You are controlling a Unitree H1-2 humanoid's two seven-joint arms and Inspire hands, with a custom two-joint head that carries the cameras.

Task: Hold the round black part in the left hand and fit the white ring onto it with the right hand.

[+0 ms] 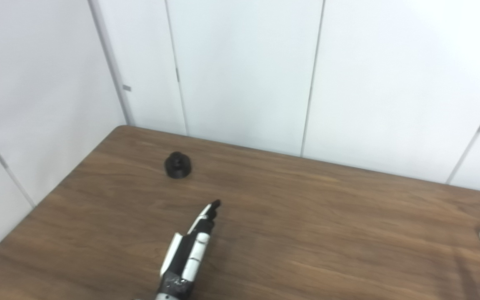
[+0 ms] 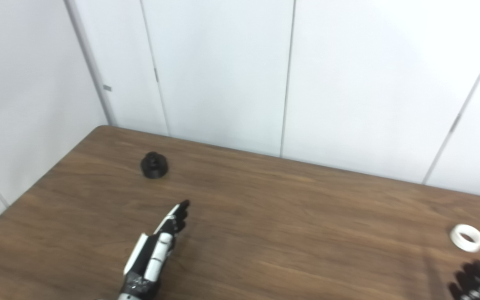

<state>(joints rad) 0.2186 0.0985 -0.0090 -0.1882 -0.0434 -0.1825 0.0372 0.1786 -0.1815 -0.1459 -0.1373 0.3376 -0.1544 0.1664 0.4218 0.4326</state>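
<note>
Brown wood table (image 2: 290,233) fills my view, white wall panels (image 2: 223,71) behind it. I see the round black part (image 1: 178,165) sitting near the far left corner, untouched. My left hand (image 1: 192,246) is stretched flat towards it, empty, well short of it. At the right edge lies the white ring (image 2: 467,238); my right hand (image 2: 473,283) is just below it, only its fingertips in view, so I cannot tell its state.

Dark wood-grain table (image 1: 306,216) against plain white panelled walls (image 1: 240,71).

Lab or test booth: plain white partition panels (image 1: 240,71) enclosing bare wood-grain table (image 1: 306,216).
</note>
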